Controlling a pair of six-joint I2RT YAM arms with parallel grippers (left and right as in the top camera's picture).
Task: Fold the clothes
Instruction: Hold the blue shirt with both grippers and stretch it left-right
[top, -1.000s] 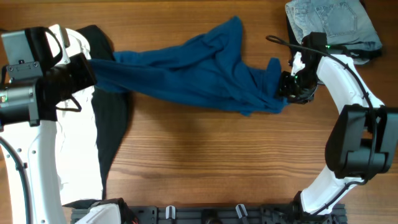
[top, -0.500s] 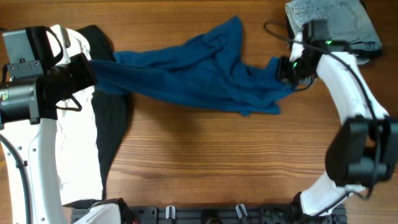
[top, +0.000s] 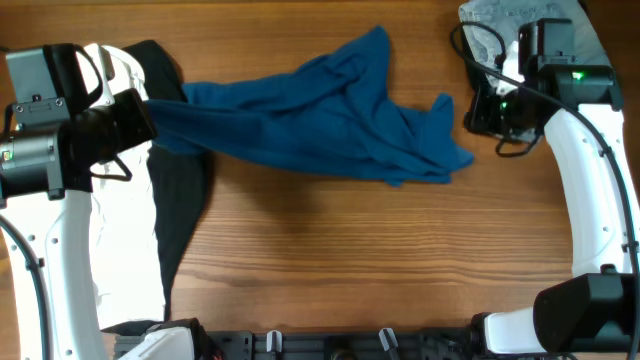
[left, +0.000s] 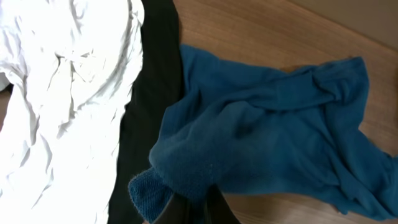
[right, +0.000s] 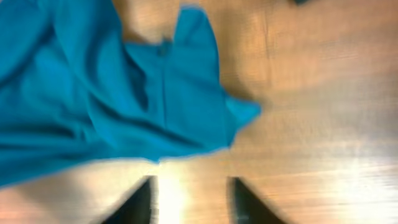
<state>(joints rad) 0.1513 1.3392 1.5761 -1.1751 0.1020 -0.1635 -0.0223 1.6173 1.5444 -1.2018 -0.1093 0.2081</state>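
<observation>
A blue garment (top: 320, 115) lies crumpled across the middle of the wooden table, stretched from left to right. My left gripper (top: 140, 110) is shut on its left end, and the left wrist view shows the blue cloth (left: 261, 130) bunched between the fingers (left: 193, 208). My right gripper (top: 482, 110) is open and empty, above the garment's right corner (top: 445, 140). In the right wrist view the blue cloth (right: 124, 106) lies ahead of the open fingers (right: 189, 199) over bare wood.
A white garment (top: 120, 230) and a black garment (top: 180, 190) lie at the left under my left arm; both show in the left wrist view, white (left: 62, 99) and black (left: 149, 81). Folded light denim (top: 535, 35) sits at the far right corner.
My right gripper has let go of the blue garment's right corner, opened, and moved up away from it. The corner now lies on the table. The left arm has not moved.
</observation>
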